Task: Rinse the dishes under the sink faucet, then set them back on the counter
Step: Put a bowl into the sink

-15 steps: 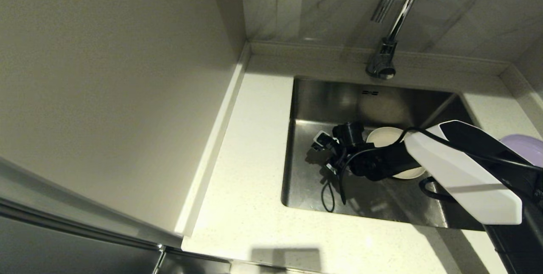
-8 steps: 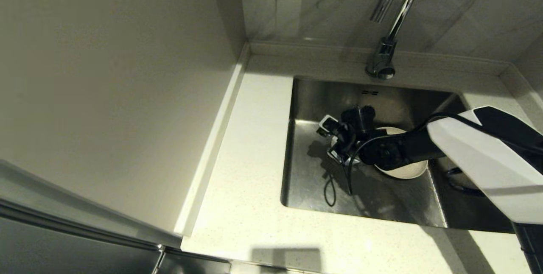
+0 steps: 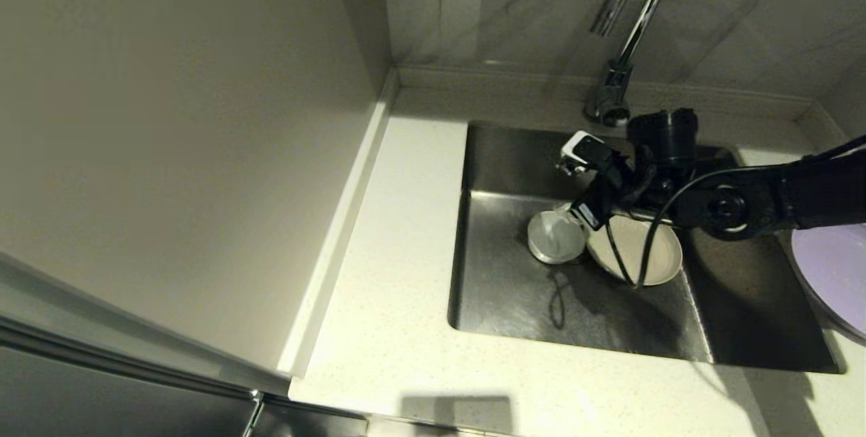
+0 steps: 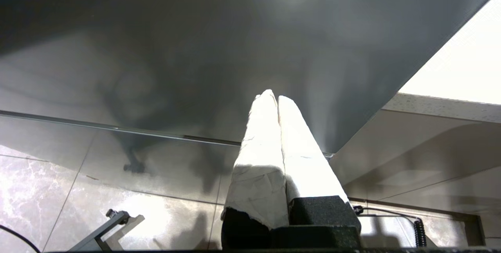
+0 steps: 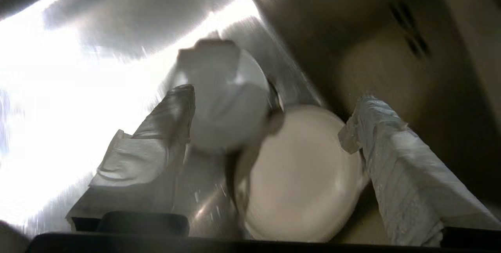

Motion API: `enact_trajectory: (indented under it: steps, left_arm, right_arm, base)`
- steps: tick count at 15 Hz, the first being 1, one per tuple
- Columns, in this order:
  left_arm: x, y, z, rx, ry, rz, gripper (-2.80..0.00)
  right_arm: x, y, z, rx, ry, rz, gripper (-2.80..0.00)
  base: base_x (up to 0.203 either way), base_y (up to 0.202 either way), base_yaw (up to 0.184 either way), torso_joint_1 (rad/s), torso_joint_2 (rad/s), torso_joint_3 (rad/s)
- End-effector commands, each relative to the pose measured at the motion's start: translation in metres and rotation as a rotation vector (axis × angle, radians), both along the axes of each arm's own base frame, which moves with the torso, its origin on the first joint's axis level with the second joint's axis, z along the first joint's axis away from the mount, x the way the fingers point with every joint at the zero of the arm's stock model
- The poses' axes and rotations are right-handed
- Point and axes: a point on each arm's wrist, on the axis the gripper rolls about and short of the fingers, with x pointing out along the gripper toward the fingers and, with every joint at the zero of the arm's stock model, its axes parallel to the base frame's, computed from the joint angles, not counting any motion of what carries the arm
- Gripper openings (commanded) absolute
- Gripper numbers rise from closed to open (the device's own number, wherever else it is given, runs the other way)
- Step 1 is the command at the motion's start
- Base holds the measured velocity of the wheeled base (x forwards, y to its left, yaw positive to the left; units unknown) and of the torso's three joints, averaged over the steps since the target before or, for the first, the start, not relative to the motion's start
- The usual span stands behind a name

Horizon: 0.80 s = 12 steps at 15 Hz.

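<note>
In the steel sink (image 3: pixel 500 288) a small white bowl (image 3: pixel 555 237) sits on the floor, touching the left rim of the beige plate (image 3: pixel 639 258). My right gripper (image 3: pixel 580 210) hangs open and empty just above them, below the chrome faucet (image 3: pixel 626 38). In the right wrist view the bowl (image 5: pixel 223 100) and beige plate (image 5: pixel 301 174) lie beneath the spread right gripper (image 5: pixel 274 100). The lavender plate (image 3: pixel 829 271) rests on the counter (image 3: pixel 392 288) right of the sink. My left gripper (image 4: pixel 274 98) is shut on nothing, parked out of the head view.
A tall pale cabinet side (image 3: pixel 169 153) stands left of the counter strip. The grey tiled wall (image 3: pixel 514 11) rises behind the faucet. Two overflow slots (image 5: pixel 409 29) mark the sink's back wall. The right forearm (image 3: pixel 778 200) spans the sink's right half.
My right gripper rose from the sink floor and moved back and right toward the faucet. The white bowl it was hiding now shows beside the beige plate. The lavender plate is uncovered again.
</note>
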Motion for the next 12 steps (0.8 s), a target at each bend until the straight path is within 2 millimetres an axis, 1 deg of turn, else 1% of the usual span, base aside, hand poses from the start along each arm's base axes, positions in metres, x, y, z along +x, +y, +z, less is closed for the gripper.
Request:
enact_trajectory:
  steps: [1,2,3,7,8,12]
  left_arm:
    - [0.0,0.0,0.0,-0.001,-0.002,0.0,-2.8]
    - [0.0,0.0,0.0,-0.001,-0.002,0.0,-2.8]
    - [0.0,0.0,0.0,-0.001,-0.002,0.0,-2.8]
    - [0.0,0.0,0.0,-0.001,-0.002,0.0,-2.8]
    - [0.0,0.0,0.0,-0.001,-0.002,0.0,-2.8]
    - [0.0,0.0,0.0,-0.001,-0.002,0.0,-2.8]
  right_arm:
    - [-0.033,-0.023,0.038,0.01,-0.04,-0.03,0.0]
    - [-0.044,-0.033,0.045,0.008,-0.026,-0.048,0.0]
    - [-0.054,-0.042,0.05,0.009,-0.014,-0.061,-2.8]
    - [-0.084,-0.067,0.063,0.035,-0.017,-0.104,-2.8]
    - [-0.091,-0.076,0.063,0.034,0.006,-0.125,-2.8]
    - [-0.121,-0.112,0.058,0.017,0.225,-0.247,-2.8]
  base:
    - [0.0,0.0,0.0,0.0,0.0,0.0]
    - [0.0,0.0,0.0,0.0,0.0,0.0]
    - [0.0,0.0,0.0,0.0,0.0,0.0]
    - [0.0,0.0,0.0,0.0,0.0,0.0]
    - [0.0,0.0,0.0,0.0,0.0,0.0]
    - [0.0,0.0,0.0,0.0,0.0,0.0]
